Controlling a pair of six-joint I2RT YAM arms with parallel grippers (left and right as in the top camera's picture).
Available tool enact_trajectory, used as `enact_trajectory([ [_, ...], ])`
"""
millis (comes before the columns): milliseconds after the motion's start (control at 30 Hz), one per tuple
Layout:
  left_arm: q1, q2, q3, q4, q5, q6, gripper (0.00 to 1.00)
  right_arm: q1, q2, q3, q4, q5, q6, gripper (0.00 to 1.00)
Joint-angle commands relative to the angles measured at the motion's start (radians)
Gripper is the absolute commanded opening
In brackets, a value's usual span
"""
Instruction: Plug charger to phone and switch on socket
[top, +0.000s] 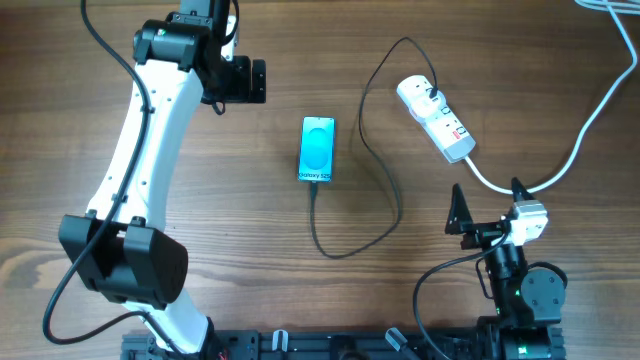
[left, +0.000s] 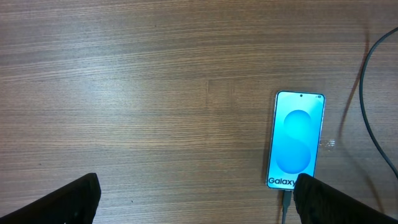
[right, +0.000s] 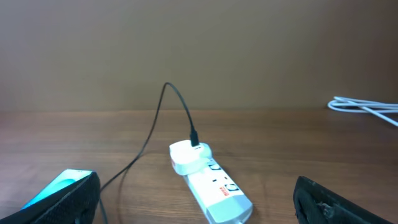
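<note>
The phone (top: 317, 149) lies in the middle of the table, teal screen up, black text at its near short edge. The thin black charger cable (top: 385, 175) runs from a white adapter on the socket (top: 437, 119), loops down and back up, and its plug sits in the phone's near edge (left: 286, 198). The phone also shows in the left wrist view (left: 296, 140) and the socket in the right wrist view (right: 211, 183). My left gripper (top: 240, 80) is open and empty, left of the phone. My right gripper (top: 485, 205) is open and empty, near the socket's front end.
The socket's thick white cord (top: 590, 110) runs off the table's far right, also showing in the right wrist view (right: 364, 107). The wooden table (top: 250, 230) carries nothing else. The arm bases stand along the front edge.
</note>
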Motion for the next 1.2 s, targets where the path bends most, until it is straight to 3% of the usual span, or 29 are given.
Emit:
enact_trajectory([
  [0, 0.001, 0.003, -0.004, 0.001, -0.010, -0.006, 1.00, -0.008, -0.016, -0.009, -0.006, 0.039, -0.037, 1.00],
  [1167, 0.001, 0.003, -0.004, 0.001, -0.010, -0.006, 1.00, -0.062, -0.016, -0.009, -0.006, 0.031, -0.077, 1.00],
])
